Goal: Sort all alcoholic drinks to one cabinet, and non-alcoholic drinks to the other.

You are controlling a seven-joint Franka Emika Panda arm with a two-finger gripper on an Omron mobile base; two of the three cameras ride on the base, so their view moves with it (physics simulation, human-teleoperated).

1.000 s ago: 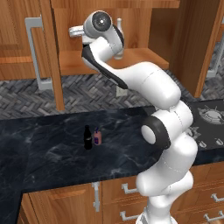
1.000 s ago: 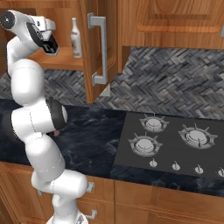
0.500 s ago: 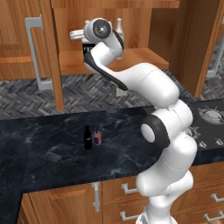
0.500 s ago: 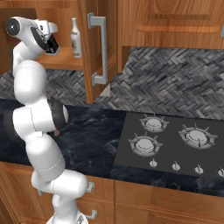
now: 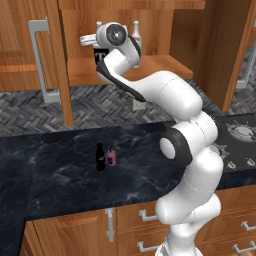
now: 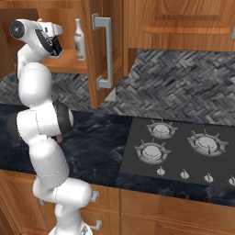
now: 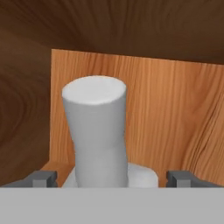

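Open wooden cabinet [image 5: 150, 70], square clear bottle [image 7: 98, 140] labelled "T", claw [image 7: 111, 179] spread open around its wide body.

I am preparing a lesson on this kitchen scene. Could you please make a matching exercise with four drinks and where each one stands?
Things:
1. slim cream-white bottle
2. black cola bottle
3. pink-purple bottle
4. square clear bottle

Places:
A. on the counter, left of its neighbour in the left base view
B. cabinet shelf, between the tool fingers
C. cabinet shelf, near the open door
D. on the counter, right of its neighbour

Pairs: 1-C, 2-A, 3-D, 4-B
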